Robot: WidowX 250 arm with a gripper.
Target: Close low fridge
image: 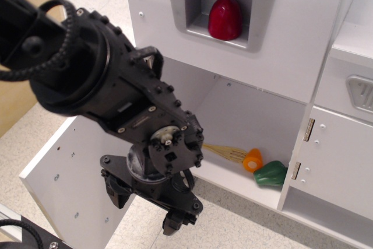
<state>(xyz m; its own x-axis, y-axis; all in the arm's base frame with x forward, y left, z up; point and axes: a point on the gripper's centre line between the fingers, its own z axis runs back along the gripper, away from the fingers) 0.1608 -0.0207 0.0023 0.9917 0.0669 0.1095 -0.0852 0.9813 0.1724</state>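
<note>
low fridge door wide open, gripper low in front of it

gripper [175,217] hangs at the bottom of the black arm [87,74], pointing down toward the floor [245,225]. finger tips are dark and partly hidden by the wrist housing, so how far the jaws are spread cannot be told. nothing is visibly held between them. whether they touch the door cannot be told either; they sit just beside its near edge.

low fridge [250,121] is the white compartment in the lower middle of the toy kitchen. its large flat white door [64,179] is swung fully out to the left, inner face toward the camera with small screw dots showing. the arm covers much of the door's right part.

inside the low fridge, on its floor: a yellow whisk-like utensil [224,152] lying flat, an orange piece [253,160] touching its end, and a green pepper-shaped toy [270,174] just right of that, near the front right corner.

above, a grey recessed niche [198,4] in the white panel holds a red toy [225,18], upright.

right of the fridge is a smaller white cabinet door [341,161] with metal hinges [309,129], shut.
</note>
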